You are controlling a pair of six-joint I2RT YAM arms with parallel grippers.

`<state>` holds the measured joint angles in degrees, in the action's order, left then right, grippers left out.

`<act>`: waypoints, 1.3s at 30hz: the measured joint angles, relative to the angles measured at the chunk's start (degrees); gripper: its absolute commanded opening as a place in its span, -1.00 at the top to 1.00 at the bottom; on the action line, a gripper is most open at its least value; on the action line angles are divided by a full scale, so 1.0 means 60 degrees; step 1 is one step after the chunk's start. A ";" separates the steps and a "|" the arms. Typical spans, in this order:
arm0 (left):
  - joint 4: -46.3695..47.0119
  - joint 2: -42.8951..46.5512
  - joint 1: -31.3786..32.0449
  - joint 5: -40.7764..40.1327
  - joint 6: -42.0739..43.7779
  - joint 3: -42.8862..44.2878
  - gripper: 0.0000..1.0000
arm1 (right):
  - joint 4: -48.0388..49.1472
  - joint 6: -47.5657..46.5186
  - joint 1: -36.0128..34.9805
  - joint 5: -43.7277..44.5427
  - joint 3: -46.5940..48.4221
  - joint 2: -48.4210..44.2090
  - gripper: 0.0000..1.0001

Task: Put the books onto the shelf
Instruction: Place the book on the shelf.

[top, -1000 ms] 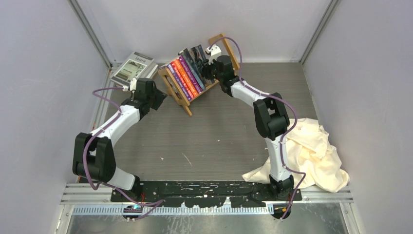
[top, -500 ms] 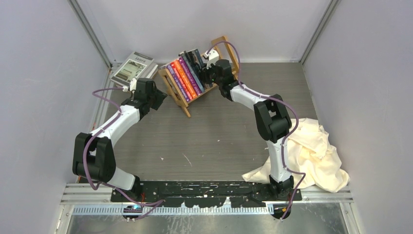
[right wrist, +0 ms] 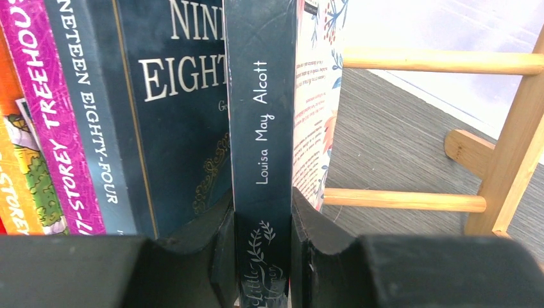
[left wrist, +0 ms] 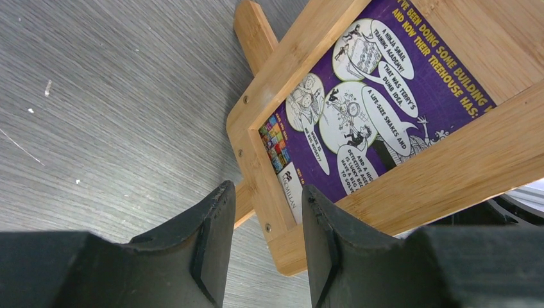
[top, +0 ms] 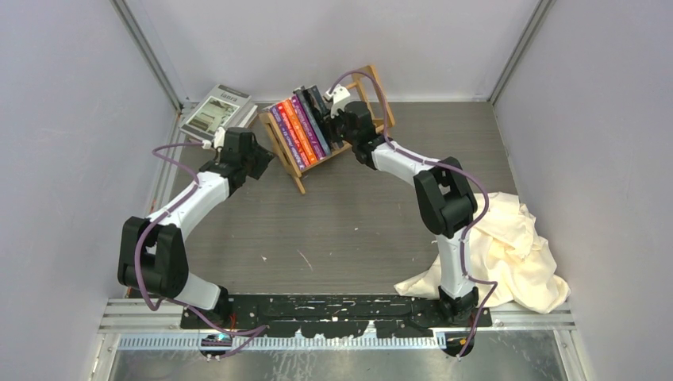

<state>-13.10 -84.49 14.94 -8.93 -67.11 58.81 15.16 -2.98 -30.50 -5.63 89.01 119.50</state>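
Clamps right pincer [right wrist: 262,212] on spine of dark blue paperback [right wrist: 260,96] in small light-wood slatted rack [right wrist: 410,200].
Holds left pincer [left wrist: 265,212] parted, empty, beside rack's end frame.

On my overhead feed the left arm [top: 197,193] and right arm [top: 395,161] match: white shells on the long links and chunky black housings at the joints. A purple cable [top: 154,155] loops loosely along each arm, and a small white connector [top: 340,94] sits at the right wrist. Both arms rise from a black mounting plate [top: 333,305], scuffed with pale marks, on a ribbed metal rail [top: 135,316] at the near edge of the table [top: 341,214]. On the wrist feeds, the left gripper [left wrist: 264,196] and right gripper [right wrist: 261,199] have matte black fingers [left wrist: 212,244], thick at the root and tapering to rounded tips with flat inner faces.
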 measured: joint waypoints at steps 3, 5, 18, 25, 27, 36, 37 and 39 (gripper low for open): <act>-0.0004 0.0000 0.0062 0.0000 0.0000 0.0000 0.14 | -0.0011 -0.0029 -0.0149 0.0237 0.0000 0.0000 0.55; -0.0004 0.0000 0.0091 0.0000 0.0000 0.0000 0.14 | -0.0029 -0.0029 -0.0219 0.0382 0.0000 0.0000 0.42; -0.0095 0.0000 0.0295 -0.0051 -0.0015 0.0000 0.14 | -0.0208 0.0091 -0.0328 0.0605 -0.0408 -0.0776 -0.31; -0.0368 0.0000 0.0386 -0.0135 -0.0073 0.0062 0.15 | -0.0310 0.0102 -0.0401 0.0616 -0.0619 -0.1337 -0.34; -0.0528 0.0000 0.0393 -0.0182 -0.0080 0.0160 0.15 | -0.0393 0.0113 -0.0412 0.0608 -0.0623 -0.1443 -0.34; -0.1086 0.0015 0.0412 -0.0386 -0.0186 0.0732 0.15 | -0.0528 0.0495 -0.0736 0.0594 -0.0969 -0.2197 -0.20; -0.1155 0.0018 0.0412 -0.0415 -0.0208 0.0739 0.14 | -0.0492 0.0557 -0.0761 0.0681 -0.0987 -0.2248 -0.17; -0.1300 0.0026 0.0412 -0.0452 -0.0237 0.0739 0.14 | -0.0412 0.0703 -0.0758 0.0911 -0.1020 -0.2335 -0.06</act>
<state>-20.91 -84.33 17.41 -11.64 -68.53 63.24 12.69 1.23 -35.05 -0.16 82.89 105.49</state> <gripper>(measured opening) 0.428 0.595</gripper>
